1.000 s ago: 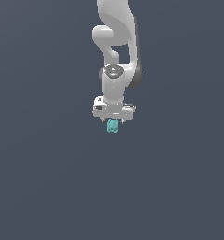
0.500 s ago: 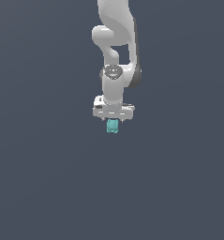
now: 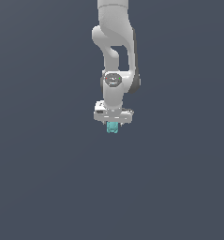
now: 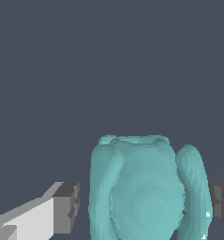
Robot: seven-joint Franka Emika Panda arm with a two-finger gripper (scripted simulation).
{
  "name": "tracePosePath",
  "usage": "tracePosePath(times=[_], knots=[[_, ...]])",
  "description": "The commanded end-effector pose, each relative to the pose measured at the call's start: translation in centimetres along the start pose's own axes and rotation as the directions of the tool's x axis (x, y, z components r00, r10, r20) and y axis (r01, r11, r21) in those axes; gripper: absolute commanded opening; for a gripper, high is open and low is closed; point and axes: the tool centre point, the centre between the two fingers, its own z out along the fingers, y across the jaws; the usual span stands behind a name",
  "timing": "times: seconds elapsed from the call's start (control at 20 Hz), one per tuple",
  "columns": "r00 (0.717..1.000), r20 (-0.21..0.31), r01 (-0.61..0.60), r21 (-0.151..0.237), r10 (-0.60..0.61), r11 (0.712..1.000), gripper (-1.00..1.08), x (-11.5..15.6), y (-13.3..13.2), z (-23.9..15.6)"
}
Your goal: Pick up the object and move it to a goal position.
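The end effector [image 3: 112, 125] points down, its dark pads [image 4: 66, 208] open on either side of the teal lumpy object [image 3: 112, 127]

Smooth white jointed arm [image 3: 114, 42] — grey round joint cap, white claw [image 3: 112, 125] with dark grey fingertips [image 4: 66, 207].

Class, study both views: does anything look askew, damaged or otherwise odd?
Nothing stands out. The teal object sits upright between the pincer fingers, with a small gap showing on one side. No damage or spill is visible, only plain grey background.
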Motion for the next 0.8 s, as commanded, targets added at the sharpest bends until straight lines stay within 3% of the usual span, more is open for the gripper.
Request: tracePosePath(times=[0.0,0.25,0.3,0.75], knots=[[1.0,-0.001,0.0,0.0,0.0,1.0,1.0,0.0,0.02,0.9],[1.0,-0.001,0.0,0.0,0.0,1.0,1.0,0.02,0.0,1.56],[1.0,-0.001,0.0,0.0,0.0,1.0,-1.0,0.02,0.0,1.56],[1.0,-0.001,0.0,0.0,0.0,1.0,-1.0,0.02,0.0,1.56]])
